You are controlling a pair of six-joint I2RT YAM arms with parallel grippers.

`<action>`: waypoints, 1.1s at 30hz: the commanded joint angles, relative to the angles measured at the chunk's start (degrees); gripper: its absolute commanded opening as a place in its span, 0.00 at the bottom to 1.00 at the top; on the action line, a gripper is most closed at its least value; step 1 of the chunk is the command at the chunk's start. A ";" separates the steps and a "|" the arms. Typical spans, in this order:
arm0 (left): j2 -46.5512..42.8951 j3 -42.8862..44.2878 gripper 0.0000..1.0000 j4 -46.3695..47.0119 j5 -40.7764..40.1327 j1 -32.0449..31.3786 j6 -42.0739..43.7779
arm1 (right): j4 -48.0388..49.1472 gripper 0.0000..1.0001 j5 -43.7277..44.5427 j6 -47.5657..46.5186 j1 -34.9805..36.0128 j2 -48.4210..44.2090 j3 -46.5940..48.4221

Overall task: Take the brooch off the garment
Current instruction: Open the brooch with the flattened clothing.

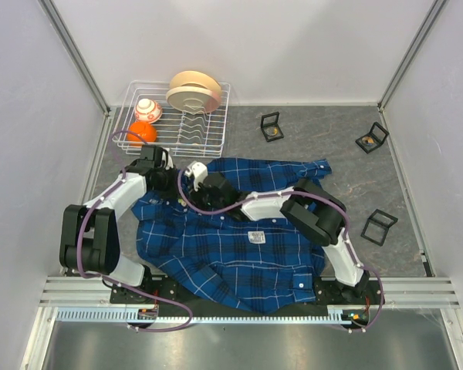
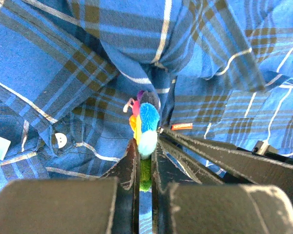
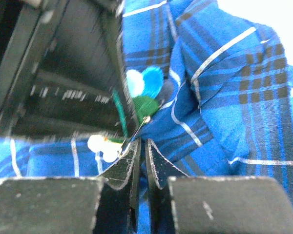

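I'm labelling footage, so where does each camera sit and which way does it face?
Top: above and behind the robot, facing down on the table and shirt; left arm and right arm show.
Left wrist: on its arm, facing along the left gripper, shut on the brooch.
Right wrist: on its arm, facing along the right gripper toward the brooch.
Shared: both wrist views show the brooch.

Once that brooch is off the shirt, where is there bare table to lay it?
Widest: the grey tabletop right of the shirt, ringed by three black frames. A narrower strip lies between the dish rack and the nearest frame. Crowded: the shirt's far left, where left fingers and right fingers meet at the brooch.
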 commanded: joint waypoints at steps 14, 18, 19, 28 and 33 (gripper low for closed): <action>-3.47 2.35 0.02 -1.63 -2.57 -1.46 1.68 | 8.08 0.20 2.25 8.36 -2.40 -5.50 -5.58; -3.29 2.70 0.02 -2.24 -3.10 -1.46 1.95 | 1.90 0.32 -3.99 11.71 -4.52 -1.45 -0.72; -3.29 2.79 0.02 -2.33 -3.10 -1.46 1.95 | 2.08 0.34 -5.82 11.98 -4.70 -1.27 -0.90; -3.12 3.49 0.02 -1.80 -2.22 -1.46 2.03 | 7.43 0.34 -11.38 14.00 -5.23 -0.83 -3.09; -2.59 3.49 0.02 -1.45 -1.69 -1.46 1.95 | 9.64 0.36 -12.52 16.11 -5.58 -0.91 -4.32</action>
